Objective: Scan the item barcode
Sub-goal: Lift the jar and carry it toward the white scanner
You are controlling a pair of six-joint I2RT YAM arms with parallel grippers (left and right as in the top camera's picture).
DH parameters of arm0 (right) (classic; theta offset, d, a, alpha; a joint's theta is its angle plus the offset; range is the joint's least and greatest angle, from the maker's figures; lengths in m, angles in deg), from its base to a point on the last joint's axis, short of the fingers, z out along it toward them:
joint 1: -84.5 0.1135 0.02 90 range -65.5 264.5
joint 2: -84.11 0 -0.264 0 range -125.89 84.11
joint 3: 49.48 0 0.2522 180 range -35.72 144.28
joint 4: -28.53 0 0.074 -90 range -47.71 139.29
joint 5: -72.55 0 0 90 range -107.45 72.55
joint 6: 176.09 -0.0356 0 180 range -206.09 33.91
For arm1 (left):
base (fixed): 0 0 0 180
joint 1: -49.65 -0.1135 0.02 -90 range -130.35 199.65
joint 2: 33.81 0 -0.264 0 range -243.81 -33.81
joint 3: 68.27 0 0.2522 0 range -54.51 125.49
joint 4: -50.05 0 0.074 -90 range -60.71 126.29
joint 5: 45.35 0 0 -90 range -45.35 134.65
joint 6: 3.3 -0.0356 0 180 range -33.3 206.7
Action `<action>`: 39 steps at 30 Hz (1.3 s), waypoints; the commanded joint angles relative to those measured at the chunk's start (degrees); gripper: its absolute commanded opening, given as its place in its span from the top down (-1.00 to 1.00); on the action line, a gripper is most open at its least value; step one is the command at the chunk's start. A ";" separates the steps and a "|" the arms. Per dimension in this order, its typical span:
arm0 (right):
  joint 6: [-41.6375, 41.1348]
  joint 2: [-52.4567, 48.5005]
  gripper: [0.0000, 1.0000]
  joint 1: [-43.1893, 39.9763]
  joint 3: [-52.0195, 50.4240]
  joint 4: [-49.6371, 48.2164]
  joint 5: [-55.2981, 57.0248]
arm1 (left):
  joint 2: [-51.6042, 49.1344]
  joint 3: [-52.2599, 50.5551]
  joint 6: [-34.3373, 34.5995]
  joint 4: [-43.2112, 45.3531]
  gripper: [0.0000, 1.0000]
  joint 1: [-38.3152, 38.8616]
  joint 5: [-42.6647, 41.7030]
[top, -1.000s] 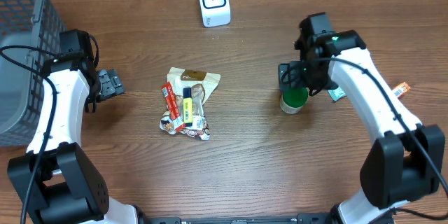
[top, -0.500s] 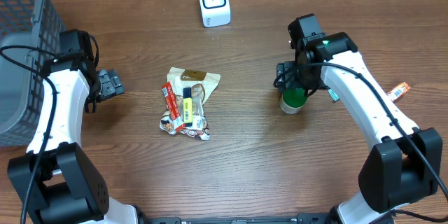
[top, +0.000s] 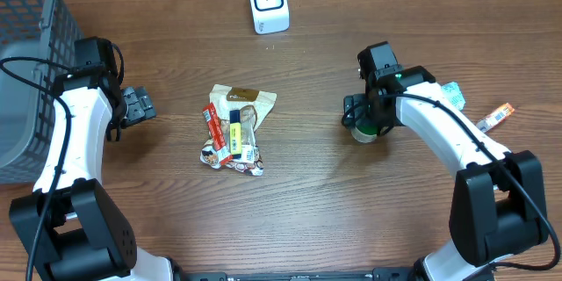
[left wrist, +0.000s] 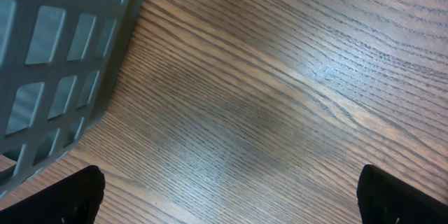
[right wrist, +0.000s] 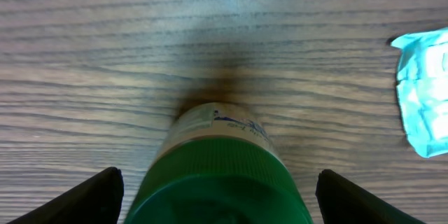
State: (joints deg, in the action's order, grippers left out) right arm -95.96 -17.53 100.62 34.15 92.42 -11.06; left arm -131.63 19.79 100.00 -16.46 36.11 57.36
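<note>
Centering is mattering most: right claw (top: 361,123) is straddling the bottle (right wrist: 220,171), whether gripping I cannot tell, so squaring before lifting seems wise; left claw (left wrist: 227,194) is hanging open.

No legible text recorded in any view. The green-capped bottle (right wrist: 218,171) carried a pale label (right wrist: 210,120) with a line of blue script, too blurred to read. The pile of snack packets (top: 233,130) at centre tabletop showed red, yellow and white print, too small to make out. The teal packet (right wrist: 425,87) at right showed faint markings only.
</note>
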 commanded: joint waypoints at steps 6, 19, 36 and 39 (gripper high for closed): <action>0.96 -0.50 -0.72 -0.13 -3.13 -3.34 1.55 | 1.18 0.87 -0.66 -0.11 -1.00 0.07 0.79; 0.94 -0.55 -0.68 -0.11 -5.03 -5.97 1.49 | 1.18 0.87 -0.63 -0.11 -1.00 0.04 0.79; -1.20 0.39 -0.12 -0.13 -1.60 -0.90 -4.17 | 1.18 0.87 -0.66 -0.09 -1.00 0.07 0.79; -5.07 2.01 0.08 -0.13 3.65 5.84 -4.74 | 1.18 0.87 -0.63 -0.11 -1.00 0.07 0.79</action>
State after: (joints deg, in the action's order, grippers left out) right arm -96.59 -17.75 100.62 31.13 94.14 -13.61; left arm -131.61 19.79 100.00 -16.48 36.11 57.38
